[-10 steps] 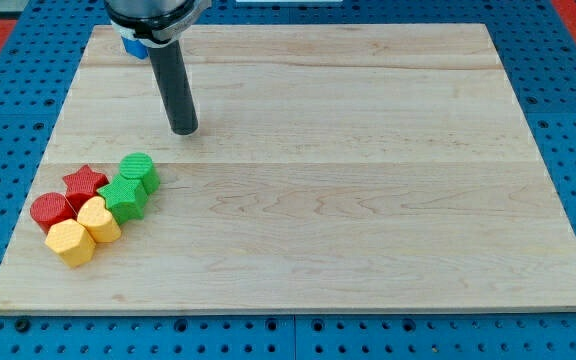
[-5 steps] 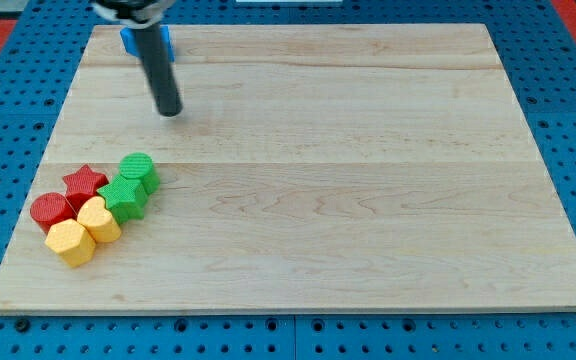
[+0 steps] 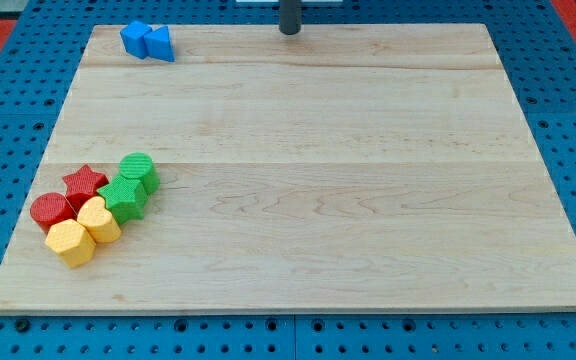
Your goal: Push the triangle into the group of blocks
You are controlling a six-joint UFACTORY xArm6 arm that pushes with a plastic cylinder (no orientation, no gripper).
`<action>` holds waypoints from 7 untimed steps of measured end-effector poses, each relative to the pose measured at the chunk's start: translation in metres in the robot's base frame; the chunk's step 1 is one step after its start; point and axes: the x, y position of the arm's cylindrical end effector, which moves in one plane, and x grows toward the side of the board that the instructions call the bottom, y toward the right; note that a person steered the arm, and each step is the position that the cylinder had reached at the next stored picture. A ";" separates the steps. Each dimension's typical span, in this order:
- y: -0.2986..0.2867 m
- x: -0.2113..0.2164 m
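While no writing is legible | my tip (image 3: 289, 31) at top centre edge of wooden board (image 3: 318, 200), touching nothing | blue triangle (image 3: 158, 43) upper left beside blue block (image 3: 134, 38) | red, green, yellow group lower left, well apart

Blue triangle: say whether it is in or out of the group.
Out: the blue triangle sits by the top edge, far from the group.
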 end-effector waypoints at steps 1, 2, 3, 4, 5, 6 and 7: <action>-0.025 -0.002; -0.061 0.000; -0.135 0.001; -0.139 0.008; -0.179 0.023; -0.186 0.042; -0.192 0.074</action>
